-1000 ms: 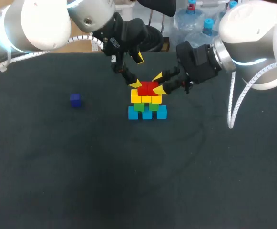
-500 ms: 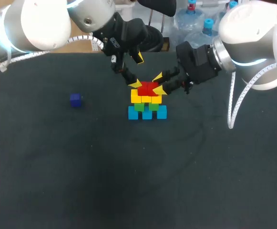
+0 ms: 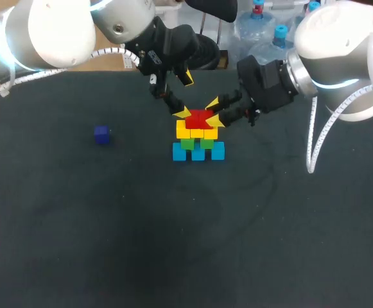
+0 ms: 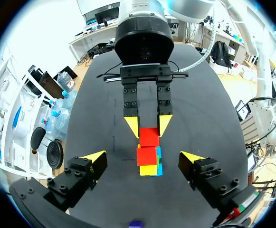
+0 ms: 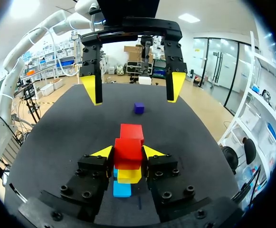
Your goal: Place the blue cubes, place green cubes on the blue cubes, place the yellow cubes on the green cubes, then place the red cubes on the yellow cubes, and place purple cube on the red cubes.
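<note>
The right claw (image 5: 128, 153) is clamping a red cube (image 5: 128, 148) between its two fingers, one yellow tip pressing on each side. That cube is sitting on the top layer of a small tower in the middle of the dark table (image 3: 269, 224), a little toward the far side. A second red cube (image 5: 131, 131) is lying just to the left of the clamped one, touching it at the same height.

Under the red layer the yellow cubes (image 3: 197, 133) are forming a row. They are resting on the green cubes (image 3: 188, 144), and the blue cubes (image 3: 198, 153) are standing on the table at the bottom.

The left claw (image 3: 184, 95) is hanging at the far left of the tower with its fingers spread wide apart, gripping nothing. In the head view its lower tip is sitting close to the left edge of the red layer.

The purple cube (image 3: 101, 134) is lying alone on the table, well apart from the tower on its left.
</note>
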